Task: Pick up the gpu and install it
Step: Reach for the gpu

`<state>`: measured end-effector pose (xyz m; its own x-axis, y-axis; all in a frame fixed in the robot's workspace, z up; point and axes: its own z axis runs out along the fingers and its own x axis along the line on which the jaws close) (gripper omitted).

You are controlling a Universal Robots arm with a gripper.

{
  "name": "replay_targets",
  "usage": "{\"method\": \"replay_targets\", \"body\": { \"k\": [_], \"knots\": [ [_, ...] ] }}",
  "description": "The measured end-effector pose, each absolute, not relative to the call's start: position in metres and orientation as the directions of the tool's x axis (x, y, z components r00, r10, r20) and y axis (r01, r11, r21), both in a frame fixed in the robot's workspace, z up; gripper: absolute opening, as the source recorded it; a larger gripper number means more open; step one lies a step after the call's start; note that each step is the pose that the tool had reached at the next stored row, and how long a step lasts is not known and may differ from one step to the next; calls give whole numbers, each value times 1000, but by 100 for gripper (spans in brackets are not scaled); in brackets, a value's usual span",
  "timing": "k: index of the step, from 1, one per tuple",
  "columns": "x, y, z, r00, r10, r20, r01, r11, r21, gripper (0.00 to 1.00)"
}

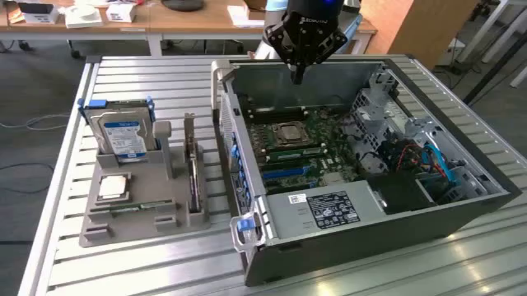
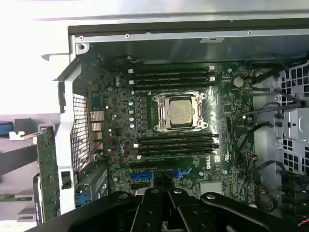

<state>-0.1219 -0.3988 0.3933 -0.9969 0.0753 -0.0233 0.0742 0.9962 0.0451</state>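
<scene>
The gpu (image 1: 192, 176) stands edge-on as a thin dark blade in a slot of the grey holder (image 1: 99, 231), to the exterior view's left of the open computer case (image 1: 395, 237). In the wrist view the gpu (image 2: 47, 176) is a green-edged card just outside the case wall. My gripper (image 1: 298, 77) hangs above the far end of the case, pointing down over the motherboard (image 1: 309, 151), well away from the gpu. Its fingers are shut with nothing between them, and the gripper (image 2: 162, 182) tips meet over the blue slots (image 2: 145, 175).
In the grey holder a silver hard drive with a blue label (image 1: 123, 135) stands upright, beside a square chip (image 1: 113, 185) and a narrow green memory stick (image 1: 132, 209). The case holds a processor socket (image 2: 179, 112), a power supply (image 1: 325, 206) and cables (image 1: 436, 163). Desks stand behind the slatted table (image 1: 140, 271).
</scene>
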Motion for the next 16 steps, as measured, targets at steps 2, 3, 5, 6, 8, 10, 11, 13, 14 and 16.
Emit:
{"method": "replay_targets", "body": {
  "k": [2, 3, 5, 6, 8, 10, 11, 13, 14, 16],
  "knots": [
    [-122, -399, 393, -997, 75, -23, 74, 996, 45, 11],
    [-122, -399, 393, -997, 75, -23, 74, 996, 45, 11],
    [-122, -399, 393, -997, 75, -23, 74, 996, 45, 11],
    [-122, -399, 393, -997, 75, -23, 74, 996, 45, 11],
    [-122, -399, 393, -997, 75, -23, 74, 996, 45, 11],
    [-122, -399, 393, -997, 75, -23, 74, 996, 45, 11],
    [-122, -399, 393, -997, 75, -23, 74, 996, 45, 11],
    [-122, -399, 393, -997, 75, -23, 74, 996, 45, 11],
    [-123, -399, 393, -997, 75, -23, 74, 996, 45, 11],
    [-126, -399, 393, -997, 75, -23, 74, 996, 45, 11]
  ]
}}
